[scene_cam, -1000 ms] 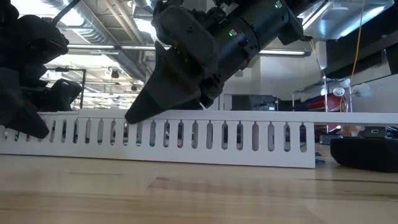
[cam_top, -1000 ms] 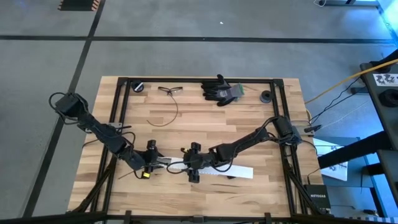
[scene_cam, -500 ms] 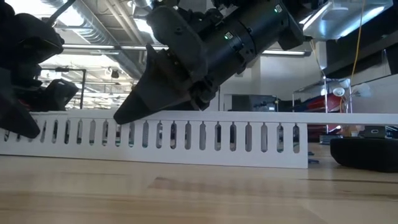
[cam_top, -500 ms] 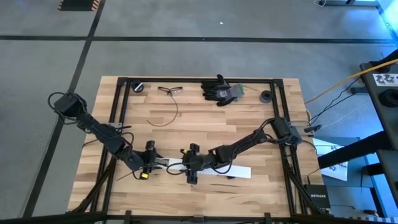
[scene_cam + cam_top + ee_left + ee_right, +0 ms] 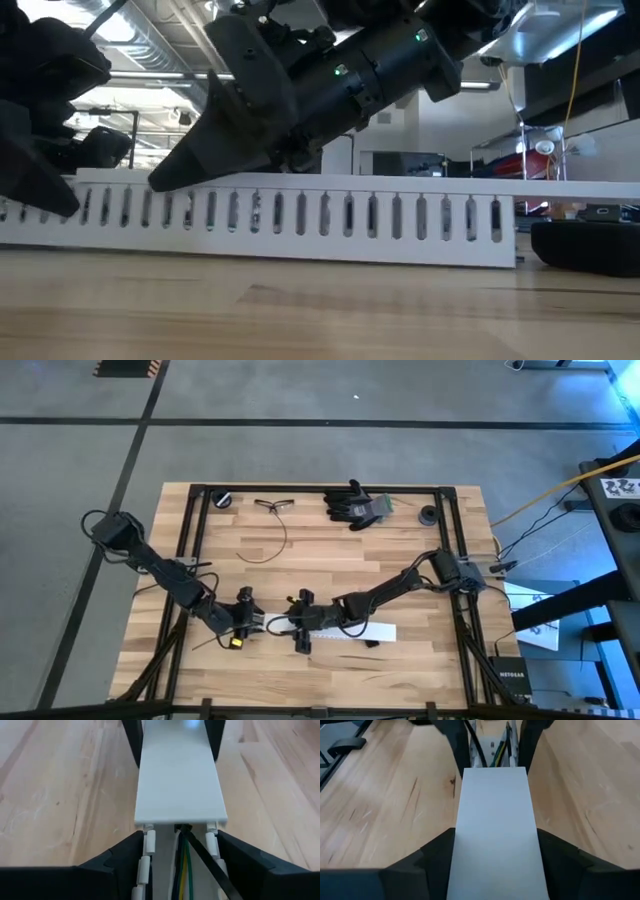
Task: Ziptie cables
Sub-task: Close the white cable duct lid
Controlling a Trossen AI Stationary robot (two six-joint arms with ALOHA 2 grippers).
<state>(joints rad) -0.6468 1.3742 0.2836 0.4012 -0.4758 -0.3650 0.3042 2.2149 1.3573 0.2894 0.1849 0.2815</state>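
Observation:
A white slotted duct (image 5: 345,632) lies on the table near its front edge, with a flat white cover (image 5: 495,835) on top. The cables (image 5: 183,872), green and yellow among them, run inside the duct's open left end beside a thin black ziptie (image 5: 207,867). My left gripper (image 5: 255,625) is shut on the duct's left end. My right gripper (image 5: 300,628) is shut on the cover just to the right of it. Another thin black ziptie (image 5: 268,545) lies curved on the wood farther back. My left gripper holds the duct's uncovered left end between its two fingers, one on each slotted side wall (image 5: 146,851). The fingers slant down from the table's left and lie along the duct, which rests on the table. My right gripper has the white cover between its two fingers, one on each long edge (image 5: 457,840). The fingers slant down from the table's right and lie along the cover. The cover sits on top of the duct (image 5: 300,215).
At the table's far edge lie black gloves (image 5: 355,505), a pair of glasses (image 5: 272,505) and two small black round parts (image 5: 222,498), (image 5: 428,515). A black frame (image 5: 195,540) borders the worktop. Bare wood lies between the duct and these things.
My right gripper has gone toward the table's left edge, closer to my left gripper. The white strip's right end has slid leftward with it. My left gripper has stayed where it was.

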